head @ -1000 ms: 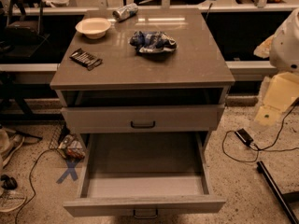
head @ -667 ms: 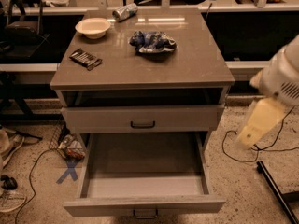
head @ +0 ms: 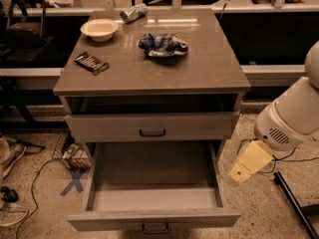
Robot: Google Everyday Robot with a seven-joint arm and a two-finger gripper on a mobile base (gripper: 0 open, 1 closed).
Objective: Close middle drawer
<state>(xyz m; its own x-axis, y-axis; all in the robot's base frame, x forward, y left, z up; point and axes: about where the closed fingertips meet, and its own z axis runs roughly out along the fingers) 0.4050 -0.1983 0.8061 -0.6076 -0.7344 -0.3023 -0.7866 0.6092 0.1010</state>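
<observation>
Grey-beige middle drawer stands pulled far out beneath the top drawer; the cream gripper hangs just right of it, not touching, fully open.

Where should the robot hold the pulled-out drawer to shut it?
Probably no grab needed: press the flat front panel of the middle drawer, near its small dark pull, coming from the front. It stands far out and slides straight back. The gripper hangs to its right, so it must swing round.
</observation>
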